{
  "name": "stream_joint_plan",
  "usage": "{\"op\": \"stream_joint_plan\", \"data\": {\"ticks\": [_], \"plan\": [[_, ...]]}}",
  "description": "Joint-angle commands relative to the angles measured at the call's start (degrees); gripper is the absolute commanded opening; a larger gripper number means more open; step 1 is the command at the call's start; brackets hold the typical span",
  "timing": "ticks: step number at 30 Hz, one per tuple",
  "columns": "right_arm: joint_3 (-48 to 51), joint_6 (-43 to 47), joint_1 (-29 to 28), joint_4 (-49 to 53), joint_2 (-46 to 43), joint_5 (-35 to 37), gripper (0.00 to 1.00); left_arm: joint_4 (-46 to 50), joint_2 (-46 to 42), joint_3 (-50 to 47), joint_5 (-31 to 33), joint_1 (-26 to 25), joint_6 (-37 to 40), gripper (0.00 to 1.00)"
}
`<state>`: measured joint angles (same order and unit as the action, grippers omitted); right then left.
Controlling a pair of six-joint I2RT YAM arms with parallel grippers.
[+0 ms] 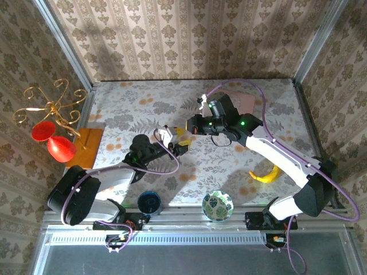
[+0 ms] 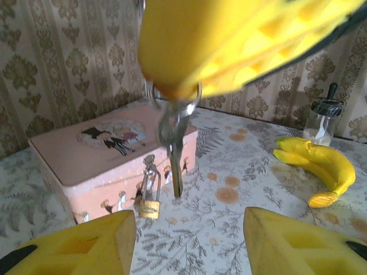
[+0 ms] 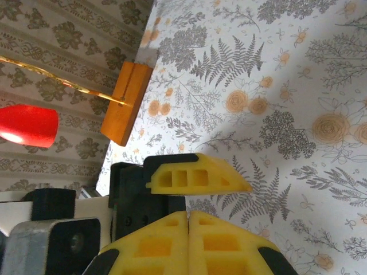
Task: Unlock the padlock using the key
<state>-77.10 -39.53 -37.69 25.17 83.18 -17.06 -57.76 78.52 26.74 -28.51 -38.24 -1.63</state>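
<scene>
The left claw (image 2: 189, 229) is being held partly open, with nothing between its jaws. Beyond it, to the left, the tiny brass padlock (image 2: 150, 205) is being kept hanging at the front of a pink box (image 2: 86, 154). Just right of it, the key (image 2: 175, 166) is being dangled by its ring from the right claw (image 2: 175, 86), which is clamped shut above. A banana (image 2: 318, 172) is lying far right. The loose key is probably best gripped by its blade before being aimed at the keyhole.

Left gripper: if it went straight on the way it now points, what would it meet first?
Most likely the key hanging from the right gripper, centred ahead of the left gripper; the padlock and pink box sit beyond, though depth is unclear.
</scene>
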Motion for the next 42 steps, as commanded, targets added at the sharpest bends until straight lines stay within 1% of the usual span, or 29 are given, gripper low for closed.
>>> {"op": "stream_joint_plan", "data": {"ticks": [1,6,11,15,20,24,29,31,32,33,35,37,38,39,42], "plan": [[0.5,-1.2,0.1,-2.0,-1.5,-1.8,0.00,-3.5,1.3,2.1,0.2,-0.3,1.7,0.44],[0.5,-1.2,0.1,-2.2,-1.6,-2.3,0.00,-2.8,1.6,3.1,0.7,-0.3,1.6,0.33],[0.7,-1.3,0.1,-2.6,-1.6,-2.4,0.00,-1.4,1.0,3.2,1.2,-0.2,1.8,0.25],[1.1,-1.3,0.1,-2.7,-1.6,-2.4,0.00,-0.7,0.5,3.0,1.7,-0.3,1.7,0.15],[0.9,-1.1,0.1,-2.4,-1.5,-2.2,0.00,1.6,-0.9,3.0,2.3,-0.3,2.1,0.09],[1.1,-0.9,0.2,-2.2,-1.4,-1.9,0.00,4.2,-2.8,2.8,2.7,-0.3,2.9,0.00],[1.3,-0.6,0.2,-2.1,-1.1,-1.8,0.00,9.6,-6.3,3.1,2.8,-0.3,3.5,0.00],[1.3,0.3,0.2,-1.9,-0.9,-1.8,0.00,14.7,-8.0,4.4,2.2,-0.3,3.2,0.00],[1.3,1.1,0.2,-1.6,-0.9,-2.0,0.00,19.3,-9.0,5.7,1.4,-0.3,3.1,0.00],[1.3,2.2,0.2,-1.2,-1.1,-2.2,0.04,23.5,-9.8,7.1,0.3,-0.2,2.9,0.00],[1.0,4.7,0.7,-0.5,-1.9,-2.6,0.17,34.6,-11.0,10.8,-2.0,-0.1,2.8,0.00],[0.8,7.2,1.5,0.3,-3.0,-3.1,0.24,46.1,-11.9,14.7,-3.8,-0.1,4.1,0.00],[0.7,8.5,1.9,0.7,-3.0,-3.2,0.27,51.9,-12.4,16.5,-4.4,-0.1,4.9,0.00],[0.7,9.9,2.3,1.1,-5.3,-3.5,0.28,56.5,-12.7,18.2,-4.3,-0.1,5.5,0.00],[1.4,15.7,3.1,2.0,-7.9,-3.9,0.31,70.8,-13.1,24.0,-4.2,0.1,6.4,0.00]]}}
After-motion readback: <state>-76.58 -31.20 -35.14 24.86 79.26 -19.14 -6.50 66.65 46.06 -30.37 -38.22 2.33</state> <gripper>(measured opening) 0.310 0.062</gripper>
